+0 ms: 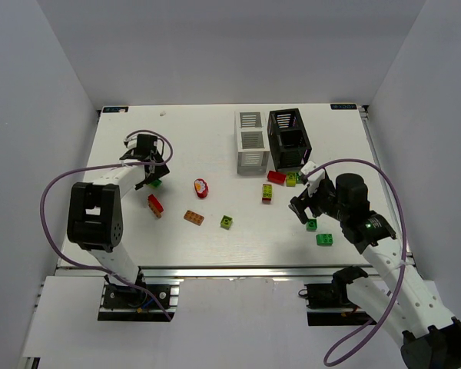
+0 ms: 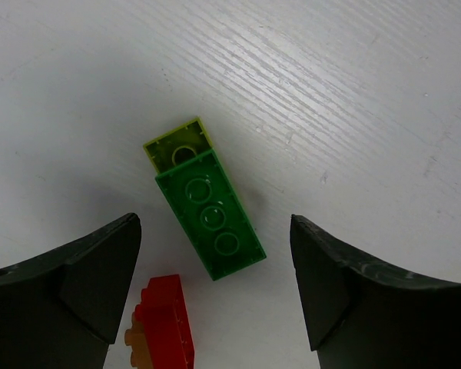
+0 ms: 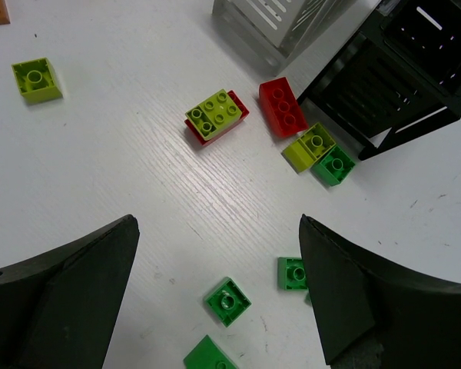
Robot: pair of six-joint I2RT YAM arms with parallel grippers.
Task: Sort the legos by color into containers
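My left gripper point(image 1: 155, 175) is open over a dark green brick point(image 2: 210, 217) stacked partly on top of a lime brick point(image 2: 177, 147); a red brick with orange under it point(image 2: 165, 327) lies near my left finger. My right gripper point(image 1: 302, 206) is open above small green bricks point(image 3: 228, 300) point(image 3: 292, 273). A lime-on-red stack point(image 3: 213, 115), a red brick point(image 3: 283, 108), and a lime brick point(image 3: 311, 146) beside a green brick point(image 3: 334, 165) lie in front of the white container point(image 1: 250, 142) and the black container point(image 1: 289, 138).
An orange brick point(image 1: 194, 217), a lime brick point(image 1: 227, 222) and a red-and-yellow rounded piece point(image 1: 201, 187) lie mid-table. Another green brick point(image 1: 324, 239) lies near the front right. White walls enclose the table on three sides.
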